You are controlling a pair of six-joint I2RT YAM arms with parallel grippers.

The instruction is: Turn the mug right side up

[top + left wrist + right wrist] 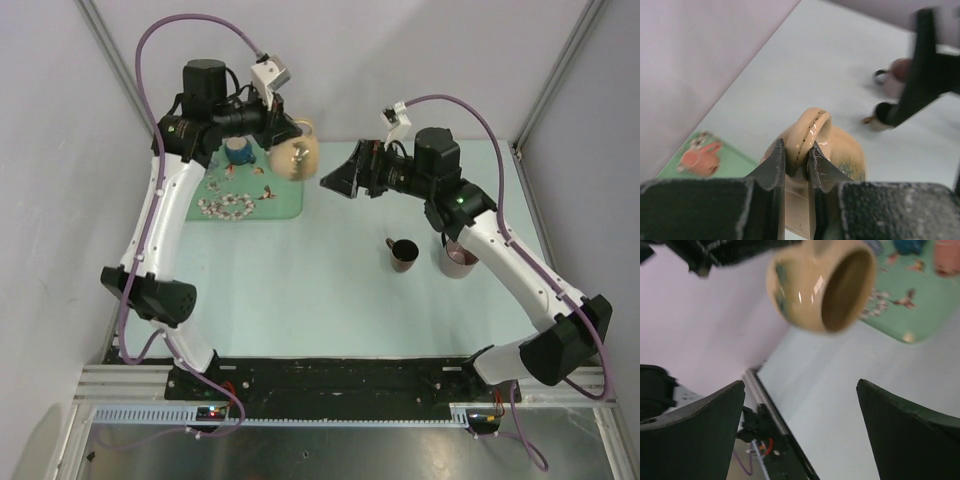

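Note:
A round tan mug (pixel 296 157) hangs in the air over the right edge of the green mat (pixel 283 207). My left gripper (pixel 796 165) is shut on the mug's handle (pixel 809 131). The mug is tipped over, its open mouth (pixel 845 289) facing mostly down toward the table. My right gripper (pixel 335 180) is open and empty, a short way right of the mug and not touching it. In the right wrist view its two fingers (pixel 695 430) stand wide apart below the mug (pixel 805 287).
The green mat carries a blue cup (pixel 238 151) and small printed figures. A dark brown mug (pixel 402 254) and a pale mauve mug (pixel 458 258) stand upright on the pale table (pixel 330 300) at the right. Grey walls close the back and sides.

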